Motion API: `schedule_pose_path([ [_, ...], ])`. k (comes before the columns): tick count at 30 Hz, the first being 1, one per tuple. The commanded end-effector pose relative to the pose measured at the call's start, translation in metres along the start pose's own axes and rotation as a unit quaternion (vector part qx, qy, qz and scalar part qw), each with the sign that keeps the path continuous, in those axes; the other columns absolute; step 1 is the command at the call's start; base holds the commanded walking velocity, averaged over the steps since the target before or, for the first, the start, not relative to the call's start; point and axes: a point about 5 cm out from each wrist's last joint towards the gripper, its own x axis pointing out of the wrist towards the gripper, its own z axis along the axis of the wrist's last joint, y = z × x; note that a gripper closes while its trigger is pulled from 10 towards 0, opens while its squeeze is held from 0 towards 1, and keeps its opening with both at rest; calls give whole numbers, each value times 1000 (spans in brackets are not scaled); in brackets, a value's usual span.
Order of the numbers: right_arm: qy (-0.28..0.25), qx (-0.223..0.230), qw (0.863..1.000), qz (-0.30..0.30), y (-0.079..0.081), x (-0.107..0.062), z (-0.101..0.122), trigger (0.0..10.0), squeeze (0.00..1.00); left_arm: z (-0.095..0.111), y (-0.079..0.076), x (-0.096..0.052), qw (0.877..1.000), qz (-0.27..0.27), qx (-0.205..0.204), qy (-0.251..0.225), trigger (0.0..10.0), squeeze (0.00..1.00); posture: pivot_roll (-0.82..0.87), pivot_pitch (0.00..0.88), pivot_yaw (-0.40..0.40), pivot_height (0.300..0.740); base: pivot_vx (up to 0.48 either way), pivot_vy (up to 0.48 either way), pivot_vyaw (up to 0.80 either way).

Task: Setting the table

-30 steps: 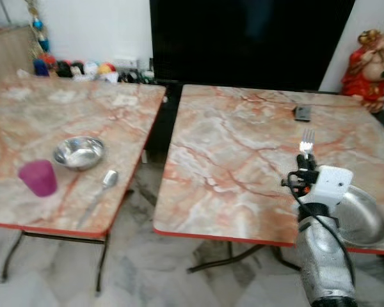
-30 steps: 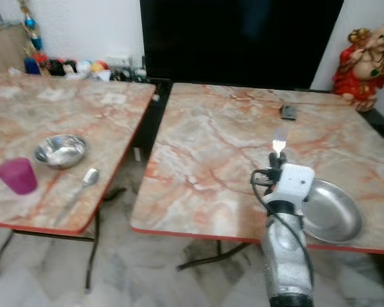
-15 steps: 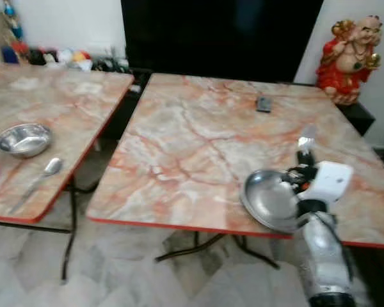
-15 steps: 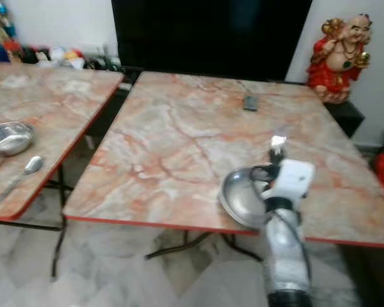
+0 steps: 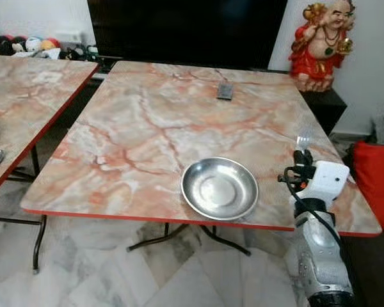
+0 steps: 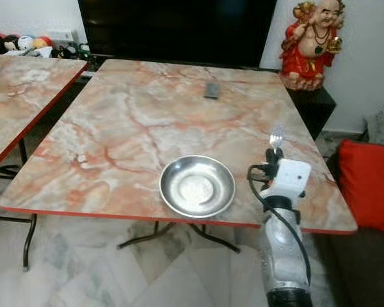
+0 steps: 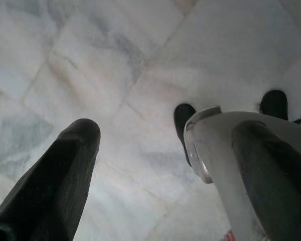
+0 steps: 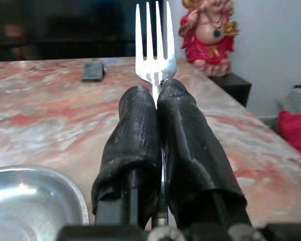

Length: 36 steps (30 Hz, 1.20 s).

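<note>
Two black fingers of the right gripper [image 8: 158, 100] are pressed tight on the handle of a fork [image 8: 154, 45], whose tines point forward beyond the fingertips. From the head camera this gripper [image 5: 300, 157] sits at the near right of the marble table [image 5: 147, 128], well above its top, with the fork [image 5: 304, 141] poking out beyond it. Just to its left, near the table's front edge, a shallow steel plate [image 5: 219, 188] lies flat on the marble, apart from the gripper.

Down by the robot's side, the left gripper [image 7: 165, 165] hangs over the pale tiled floor [image 7: 115, 75] with its fingers [image 7: 55, 175] spread wide and holding nothing.

Farther back on the table, toward the far edge, a small dark flat object [image 5: 224, 91] rests by itself. A second marble table [image 5: 25, 102] stands to the left across a gap. Beyond the far right corner, a red and gold figurine [image 5: 319, 39] stands on a dark stand, and a red cushion [image 5: 377, 185] lies at the right edge. A large black screen [image 5: 185, 29] fills the wall behind.
</note>
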Motion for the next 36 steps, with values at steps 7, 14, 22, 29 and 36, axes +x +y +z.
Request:
schedule_pose_path([
  [7,4,6,1000,4,3,3,1,10000,0,-10,6,-3,1000,6,-1,19,10000,0,-3,93,-34,740,0,318,-457],
  [14,17,-1,1000,12,5,7,-2,10000,0,-6,3,-1,1000,3,4,16,10000,0,-3,95,-28,740,0,0,0],
  [22,26,0,999,30,10,14,-2,10000,0,-6,3,-2,1000,-1,0,14,10000,0,-3,97,-24,740,0,0,0],
  [29,26,7,998,62,27,12,-3,10000,0,-8,5,-2,1000,-2,0,19,10000,0,-1,100,-22,740,0,0,0],
  [36,31,3,998,62,31,9,-6,10000,0,-10,6,-3,1000,-4,1,20,10000,0,-8,105,-18,740,190,0,0],
])
